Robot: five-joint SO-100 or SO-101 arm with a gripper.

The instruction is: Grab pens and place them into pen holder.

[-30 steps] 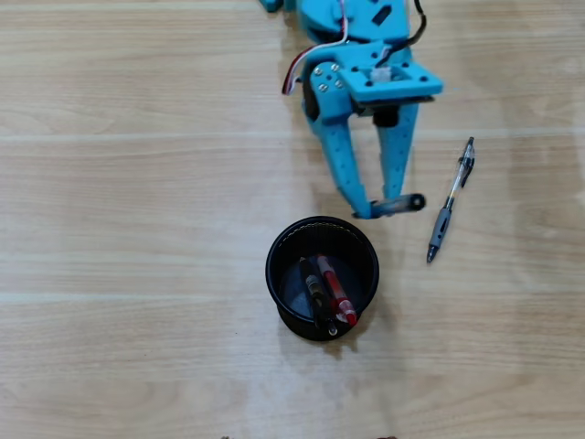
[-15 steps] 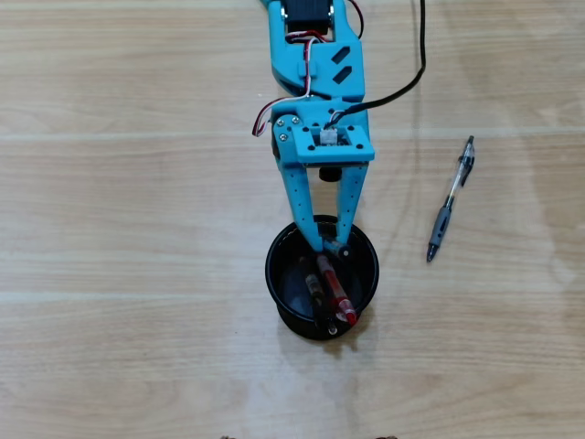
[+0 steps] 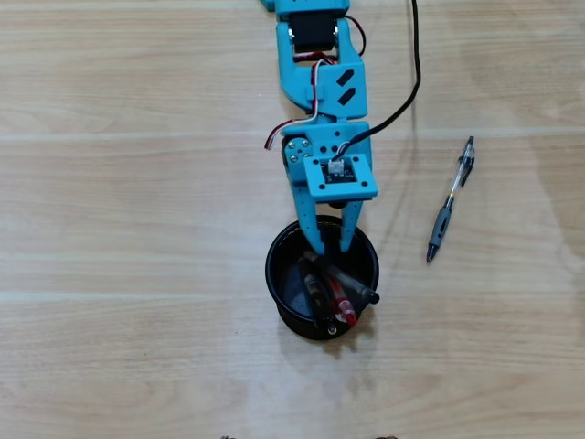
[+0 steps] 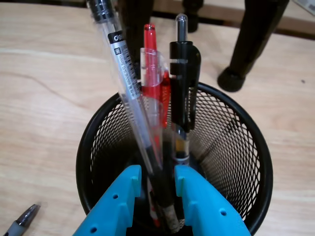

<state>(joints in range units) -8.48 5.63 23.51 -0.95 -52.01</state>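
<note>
The gripper (image 4: 154,183) is light blue, the pen holder (image 4: 236,137) is black wire mesh, the pens in it are red (image 4: 153,83), black (image 4: 183,73) and clear with black (image 4: 123,59), and the table (image 3: 137,201) shows pale wood grain.

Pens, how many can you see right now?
4: three stand in the holder, a clear one, a red one, a black one; one lies on the table.

Arm (image 3: 320,87) extended, wrist pitched down; gripper (image 3: 331,242) fingers (image 4: 118,196) parted slightly, tips pointing downward below the wrist.
</note>
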